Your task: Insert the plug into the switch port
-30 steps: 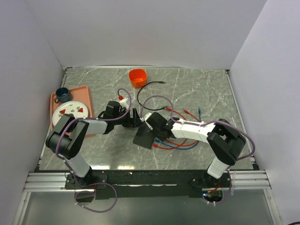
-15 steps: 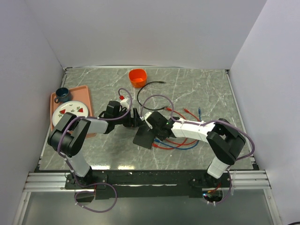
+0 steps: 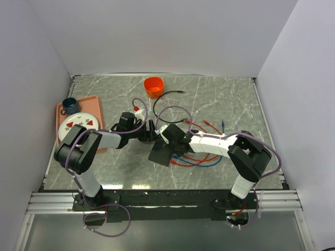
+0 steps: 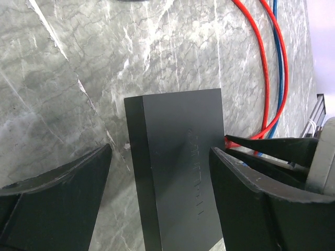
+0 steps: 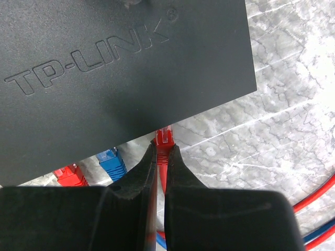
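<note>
Your right gripper (image 5: pixel 162 152) is pressed together on the red plug (image 5: pixel 164 137). Its tip points straight ahead at the facing edge of the black box (image 5: pixel 120 78), which lies in the middle of the table (image 3: pixel 220 99). The port in that edge is hidden from view. Your left gripper (image 4: pixel 161 157) stands spread on both sides of the box, so the right arm is the one to push, along the plug's length.

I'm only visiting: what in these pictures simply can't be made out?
Switch port: right wrist view, hidden beneath the black box's overhanging top.
Red plug tip: same view, whether it has entered is hidden there; the right gripper pinches it.
Top view: that junction is too small, under the gripper.
Left wrist view: the box's near end is cut by the bottom edge.
</note>
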`<state>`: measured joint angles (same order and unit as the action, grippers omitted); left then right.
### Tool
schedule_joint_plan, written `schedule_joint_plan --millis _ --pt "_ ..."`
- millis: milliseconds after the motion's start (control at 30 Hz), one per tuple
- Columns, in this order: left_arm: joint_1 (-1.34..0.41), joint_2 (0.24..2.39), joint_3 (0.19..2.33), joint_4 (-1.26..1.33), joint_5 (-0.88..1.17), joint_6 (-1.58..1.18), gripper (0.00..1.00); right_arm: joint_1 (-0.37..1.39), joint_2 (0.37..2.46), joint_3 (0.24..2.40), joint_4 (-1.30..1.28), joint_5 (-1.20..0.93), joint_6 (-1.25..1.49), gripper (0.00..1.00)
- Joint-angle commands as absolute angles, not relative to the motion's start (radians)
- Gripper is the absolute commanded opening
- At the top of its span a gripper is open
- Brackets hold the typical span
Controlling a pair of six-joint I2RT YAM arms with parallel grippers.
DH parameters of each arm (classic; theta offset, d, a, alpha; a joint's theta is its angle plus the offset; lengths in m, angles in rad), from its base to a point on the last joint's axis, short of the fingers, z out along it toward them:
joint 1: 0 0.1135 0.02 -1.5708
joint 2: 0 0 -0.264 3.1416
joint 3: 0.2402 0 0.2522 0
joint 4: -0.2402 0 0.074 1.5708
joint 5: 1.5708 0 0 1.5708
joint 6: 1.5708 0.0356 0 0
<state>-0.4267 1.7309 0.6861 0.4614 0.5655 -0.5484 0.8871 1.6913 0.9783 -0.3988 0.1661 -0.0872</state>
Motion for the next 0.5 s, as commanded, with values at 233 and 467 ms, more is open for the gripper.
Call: schedule_joint_plan --millis 233,467 --pt "-0.428 1.784 0.698 0.466 0.617 -0.569 0.77 0.900 1.683 1.011 -0.341 0.149 -0.080 0.00" --pt "-0.433 1.799 0.704 0.446 0.635 -0.551 0.68 0.902 1.684 1.043 -0.337 0.130 -0.104 0.00"
